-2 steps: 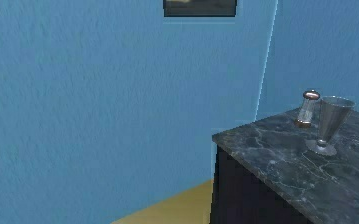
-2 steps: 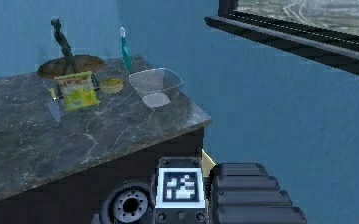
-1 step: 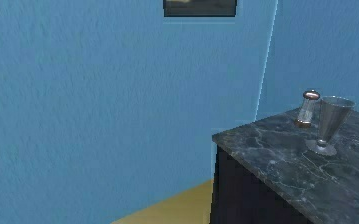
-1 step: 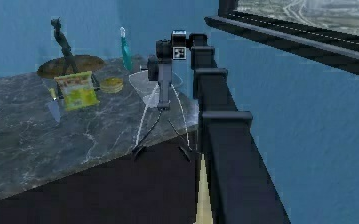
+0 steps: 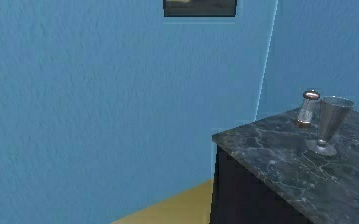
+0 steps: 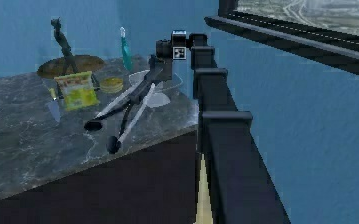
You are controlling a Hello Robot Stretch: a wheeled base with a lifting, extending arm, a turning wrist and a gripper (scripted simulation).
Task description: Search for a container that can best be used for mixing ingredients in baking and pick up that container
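Overlapping a faint glassy bowl (image 6: 162,92) on the counter (image 6: 27,160), the claw (image 6: 102,137) may hold something or nothing; I cannot tell.

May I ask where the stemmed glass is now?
The stemmed glass stands at the forward view's right on the dark counter, right of a small shaker.

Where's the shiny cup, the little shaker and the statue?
shiny cup (image 5: 334,112): forward view, on its bowl part.
little shaker (image 5: 309,108): forward view, on its body.
statue (image 6: 60,45): arm side view, on the dark figure's middle.
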